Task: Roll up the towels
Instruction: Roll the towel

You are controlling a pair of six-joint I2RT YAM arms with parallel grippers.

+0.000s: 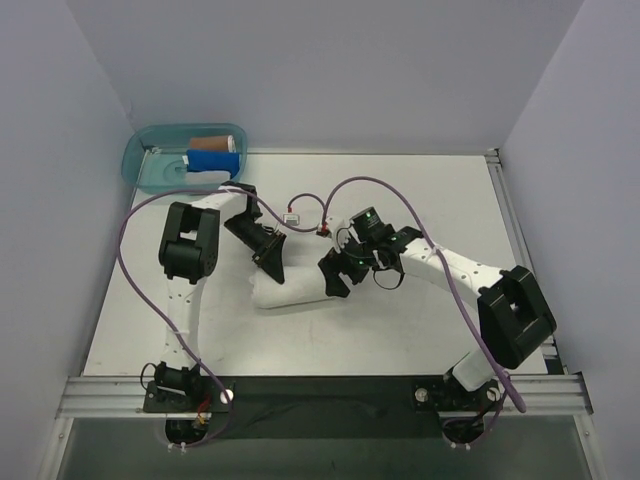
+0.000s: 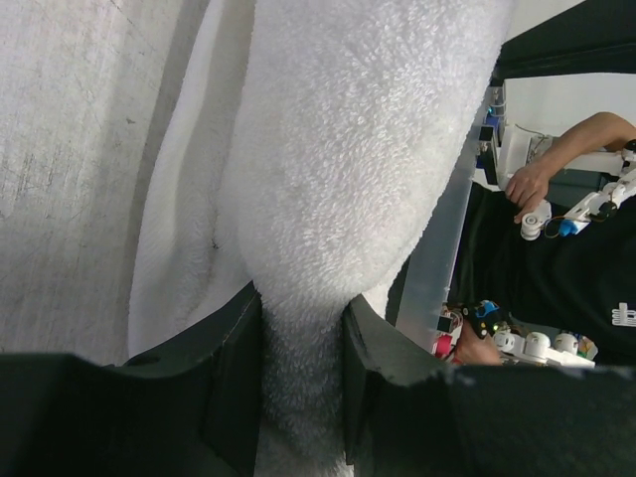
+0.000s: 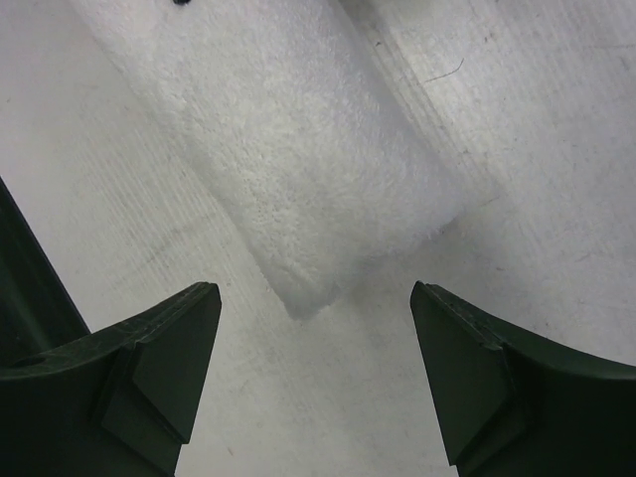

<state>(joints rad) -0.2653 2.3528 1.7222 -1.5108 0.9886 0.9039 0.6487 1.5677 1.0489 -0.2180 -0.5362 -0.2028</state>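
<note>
A white terry towel (image 1: 290,291), rolled into a thick log, lies on the table between the two arms. My left gripper (image 1: 270,262) is shut on the roll's upper left part; the left wrist view shows the cloth (image 2: 338,189) pinched between both black fingers (image 2: 234,378). My right gripper (image 1: 335,278) is open and empty at the roll's right end. In the right wrist view the roll's end (image 3: 298,169) lies just beyond the spread fingers (image 3: 164,358), apart from them.
A blue plastic bin (image 1: 185,158) at the back left holds a rolled blue towel (image 1: 213,160), a brown towel (image 1: 215,142) and a white one. Purple cables loop over both arms. White walls enclose the table; a metal rail (image 1: 320,395) runs along the near edge.
</note>
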